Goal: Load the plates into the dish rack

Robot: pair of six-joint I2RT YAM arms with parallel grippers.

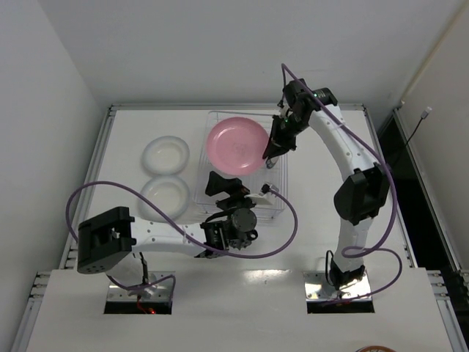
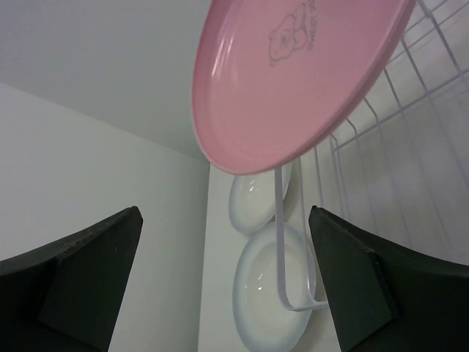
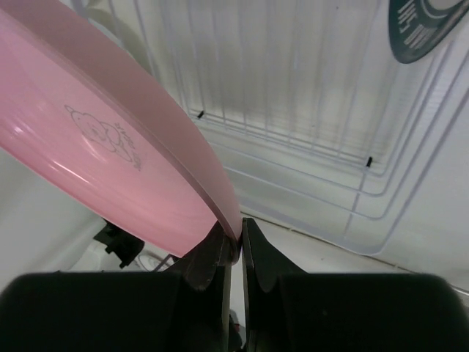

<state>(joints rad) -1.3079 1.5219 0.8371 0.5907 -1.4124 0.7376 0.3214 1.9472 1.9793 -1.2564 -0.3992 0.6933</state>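
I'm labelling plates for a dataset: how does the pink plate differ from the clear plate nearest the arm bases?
The pink plate is opaque pink with a small printed figure; the clear plate is translucent and plain. The pink plate hangs tilted over the dish rack, its rim pinched by the right claw; the clear plate lies flat on the table, left of the rack, untouched. Both are round and similar in size.

Pink plate (image 2: 293,81): small printed figure beside a line of lettering, too small to read. Dark disc (image 3: 425,26): pale lettering, cropped, illegible.
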